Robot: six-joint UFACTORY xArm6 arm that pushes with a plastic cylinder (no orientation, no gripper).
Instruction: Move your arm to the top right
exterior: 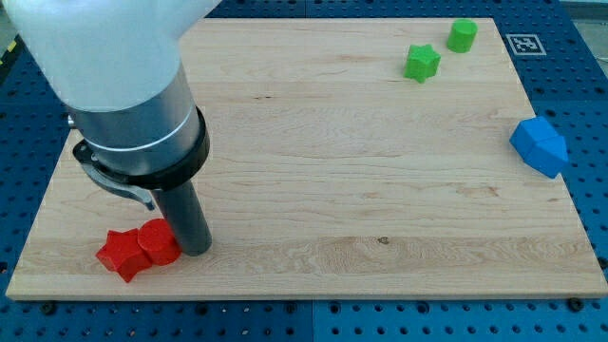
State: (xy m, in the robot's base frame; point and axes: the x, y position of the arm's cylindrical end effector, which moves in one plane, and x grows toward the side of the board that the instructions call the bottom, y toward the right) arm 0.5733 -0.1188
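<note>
My tip rests on the wooden board at the view's bottom left. It touches or nearly touches the right side of a red round block. A red star-shaped block lies just left of that one, against it. At the view's top right sit a green star-shaped block and a green round block. A blue block, roughly two joined pieces, lies at the board's right edge. The arm's large white and grey body hides the board's top left part.
The board lies on a blue perforated table. A black and white marker tag sits off the board's top right corner.
</note>
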